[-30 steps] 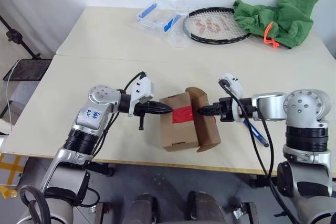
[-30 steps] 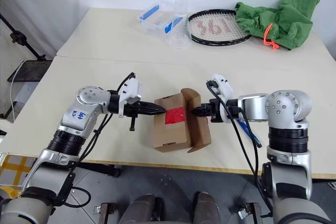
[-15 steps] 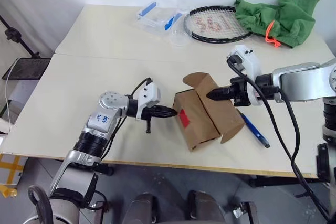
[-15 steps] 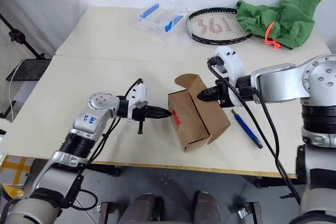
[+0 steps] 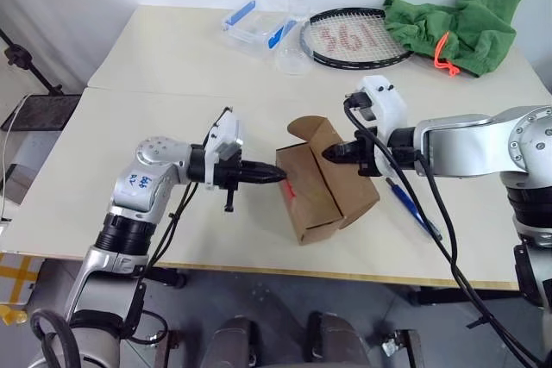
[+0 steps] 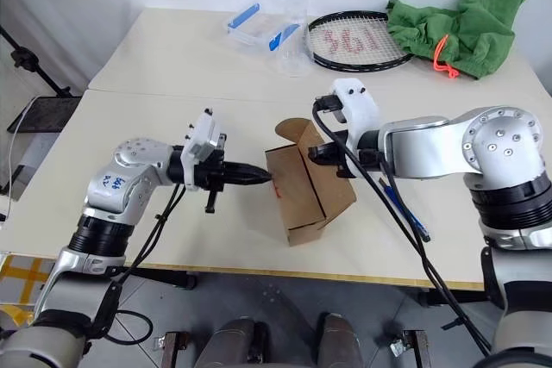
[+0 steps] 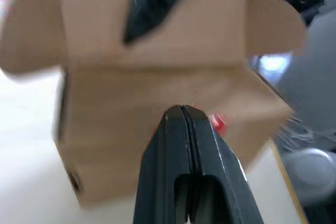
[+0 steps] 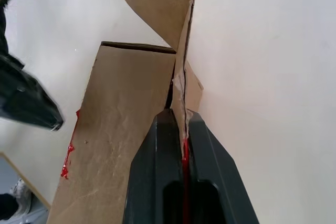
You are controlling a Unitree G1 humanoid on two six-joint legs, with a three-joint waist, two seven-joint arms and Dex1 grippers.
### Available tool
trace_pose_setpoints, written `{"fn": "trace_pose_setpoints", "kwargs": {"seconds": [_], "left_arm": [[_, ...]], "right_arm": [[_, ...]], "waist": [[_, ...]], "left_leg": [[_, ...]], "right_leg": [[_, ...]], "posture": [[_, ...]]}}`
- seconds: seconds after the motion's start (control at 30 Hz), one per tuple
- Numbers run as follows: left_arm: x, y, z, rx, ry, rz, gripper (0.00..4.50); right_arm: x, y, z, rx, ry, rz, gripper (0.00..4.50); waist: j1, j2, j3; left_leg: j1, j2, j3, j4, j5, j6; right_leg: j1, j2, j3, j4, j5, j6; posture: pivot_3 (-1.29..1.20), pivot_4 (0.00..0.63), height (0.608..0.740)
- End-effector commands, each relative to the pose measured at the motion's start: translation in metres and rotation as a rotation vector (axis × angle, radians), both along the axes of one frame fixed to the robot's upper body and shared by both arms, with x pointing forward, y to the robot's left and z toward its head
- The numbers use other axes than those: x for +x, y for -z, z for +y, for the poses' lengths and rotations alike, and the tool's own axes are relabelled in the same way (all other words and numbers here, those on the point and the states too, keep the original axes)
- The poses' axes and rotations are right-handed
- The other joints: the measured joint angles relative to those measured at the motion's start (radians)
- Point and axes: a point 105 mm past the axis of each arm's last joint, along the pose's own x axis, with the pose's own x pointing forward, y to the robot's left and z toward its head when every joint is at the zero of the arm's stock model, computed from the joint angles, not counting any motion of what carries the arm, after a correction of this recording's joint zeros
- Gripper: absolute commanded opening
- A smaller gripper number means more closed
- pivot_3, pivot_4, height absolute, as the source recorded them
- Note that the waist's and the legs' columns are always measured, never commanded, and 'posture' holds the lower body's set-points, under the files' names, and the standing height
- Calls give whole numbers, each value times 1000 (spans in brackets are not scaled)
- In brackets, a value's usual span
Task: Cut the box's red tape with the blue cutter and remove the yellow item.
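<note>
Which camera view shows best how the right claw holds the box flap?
The right wrist view: the right claw is shut on the flap edge. Both eye views show claw and flap from farther off. The left wrist view shows that claw blurred above the box.

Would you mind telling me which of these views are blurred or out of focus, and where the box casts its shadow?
Left wrist view: the box is smeared and soft, while the left gripper, shut, stays sharp. Right wrist view: crisp; the right gripper pinches the box's flap, and the red tape edge reads clearly. Left eye view: even light, with a soft shadow on the table under the box.
</note>
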Motion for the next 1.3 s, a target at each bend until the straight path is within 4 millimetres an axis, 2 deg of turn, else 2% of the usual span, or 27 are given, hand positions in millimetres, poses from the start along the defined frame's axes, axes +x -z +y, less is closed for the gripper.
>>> {"fn": "trace_pose_setpoints", "kwargs": {"seconds": [0.03,0.13,0.23,0.3,0.53,0.63,0.7,0.93,1.17,1.3], "left_arm": [[10,-9,-15,13,-28,-113,0],[12,-7,-21,68,-3,-146,0],[10,7,-17,197,55,-191,0],[9,9,-15,235,81,-201,0],[5,18,7,376,149,-243,0],[-2,33,29,519,195,-221,0],[-3,39,36,569,199,-211,0],[-7,48,46,635,187,-194,0],[-7,54,51,654,161,-182,0],[-6,54,52,648,139,-178,0]], "right_arm": [[-4,17,10,-17,-13,36,46],[-5,18,15,-7,-18,31,46],[-6,16,17,0,-18,24,46],[-5,16,16,0,-12,24,46],[-7,17,17,4,-2,15,46],[-8,19,14,-7,0,13,46],[-9,19,11,-13,-1,12,46],[-7,15,3,-38,-2,10,46],[-7,38,-20,-104,50,100,46],[-6,42,-24,-109,60,118,46]], "waist": [[-1,0,0],[-9,0,0],[-17,0,0],[-18,0,0],[-25,0,0],[-27,0,0],[-27,2,-2],[-23,1,-7],[-18,0,-14],[-24,2,-18]], "left_leg": [[0,0,0,0,0,0],[0,1,2,-1,0,0],[0,1,3,-2,0,-1],[0,1,3,-2,0,-1],[1,1,2,-2,0,-1],[1,1,2,-2,0,-1],[2,1,2,-3,0,-1],[9,1,-1,-2,0,0],[15,1,-6,-3,-2,2],[23,1,-8,-8,-2,1]], "right_leg": [[0,0,0,0,0,0],[-1,1,1,0,0,0],[-2,1,1,1,0,0],[-2,1,1,1,0,0],[-2,1,1,1,0,0],[-2,1,1,1,0,0],[-2,1,1,1,0,0],[8,0,1,-3,0,0],[19,-7,5,-8,0,0],[28,-8,2,-14,0,-1]], "posture": [[0,150,740],[0,150,740],[0,150,740],[0,150,740],[0,150,740],[0,150,740],[0,150,740],[0,150,740],[0,150,740],[0,150,740]]}}
